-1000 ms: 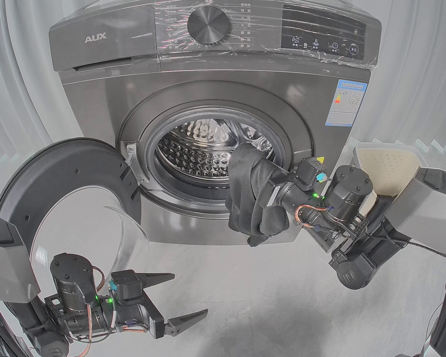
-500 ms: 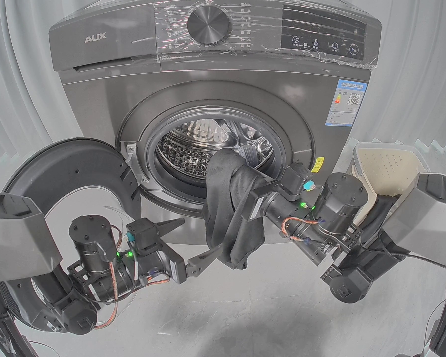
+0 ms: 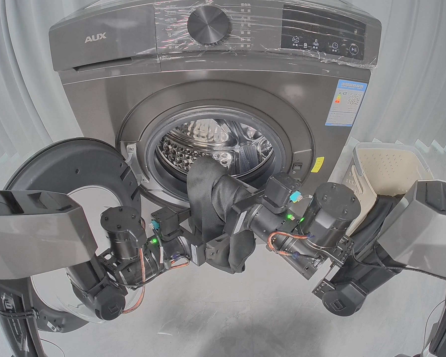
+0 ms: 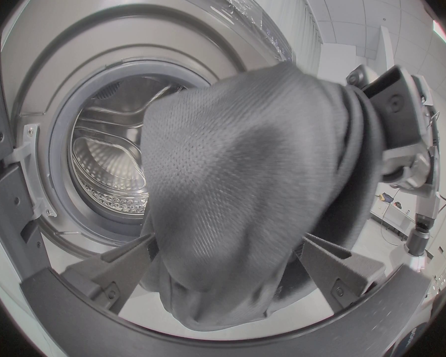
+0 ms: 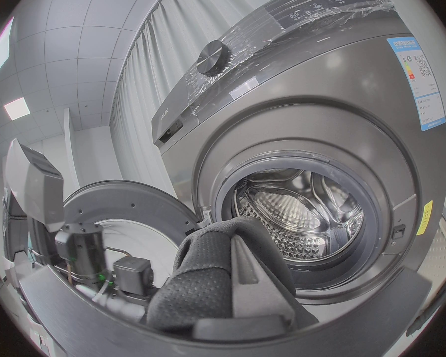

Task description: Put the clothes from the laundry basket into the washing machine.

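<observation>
A black garment (image 3: 215, 199) hangs in front of the washing machine (image 3: 213, 90), just below the rim of its open drum (image 3: 218, 142). My right gripper (image 3: 210, 184) is shut on the garment, and cloth drapes over its fingers (image 5: 250, 273). My left gripper (image 3: 213, 249) sits at the garment's hanging lower end. In the left wrist view this gripper (image 4: 228, 244) is open, with the garment (image 4: 243, 174) bulging between its two fingers (image 4: 129, 264). The cream laundry basket (image 3: 389, 167) stands right of the machine, partly hidden by my right arm.
The round machine door (image 3: 69, 174) is swung open at the left, close behind my left arm. Pale curtains (image 3: 421, 75) hang behind the machine. Bare grey floor (image 3: 223, 313) lies in front of it.
My left arm has moved right until its open fingers straddle the garment's lower end. My right arm has carried the garment left, across the drum opening.
</observation>
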